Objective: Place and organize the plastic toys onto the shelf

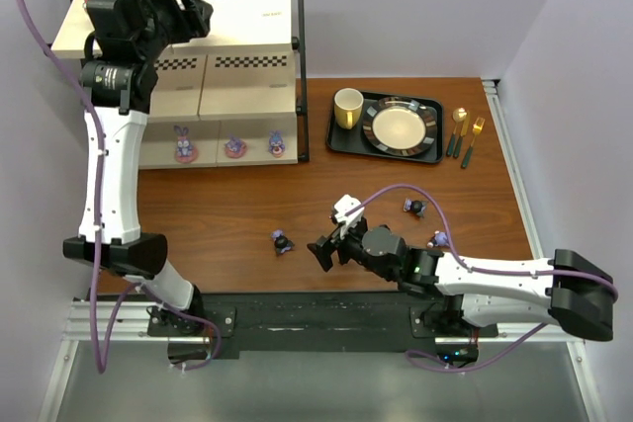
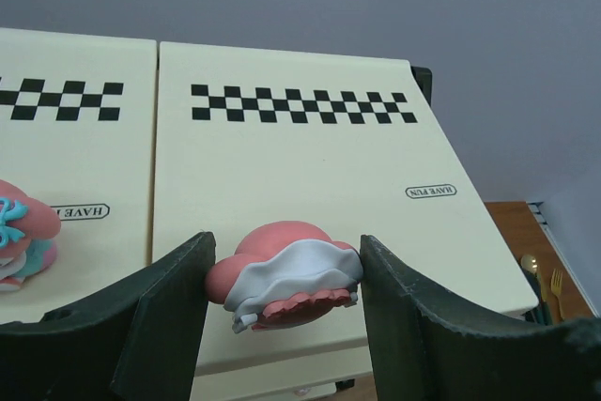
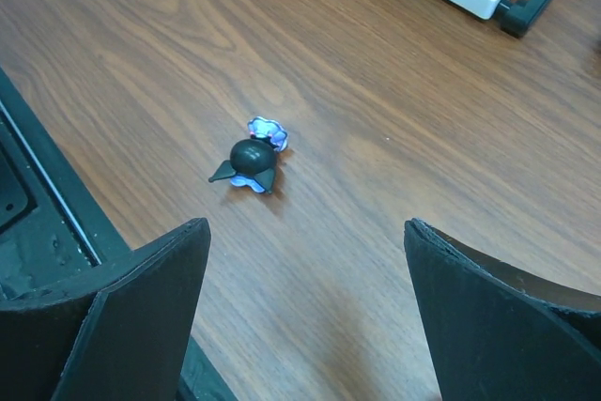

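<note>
On the wooden table (image 1: 247, 205), at its far-left corner, the three-tier shelf (image 1: 302, 66) of black tube and cream boards with checkered strips. Along the far edge to the right of it, a black tray (image 1: 334, 140) bearing a plate (image 1: 401, 127), with a yellow mug (image 1: 347, 107) at the tray's left end and gold cutlery (image 1: 460, 118) just beside its right end.

Over the shelf's top board (image 2: 300, 166), the left gripper (image 2: 286, 302), clamped on a pink figurine (image 2: 286, 279) held tilted between the fingers, near the board's front edge. Impossible to tell whether it is touching the board. Further left on the same board, another pink figurine (image 2: 23, 237), already set down. Along the front edge of the bottom board (image 1: 158, 157), three purple bunnies (image 1: 234, 148) on pink bases.

Near the table's near edge, about mid-width, the right gripper (image 3: 305, 307), jaws wide and empty, aimed at a dark navy figurine (image 3: 252, 161) lying on the wood just ahead, apart from both fingers. Two more dark figurines (image 1: 416, 207) toward the table's near-right part.

Step in hand, by judgement: setting the pink figurine on the top board. Next: lower until seated, turn upright if possible, release without tipping. For the right side: advance, straddle the dark navy figurine, then close.
</note>
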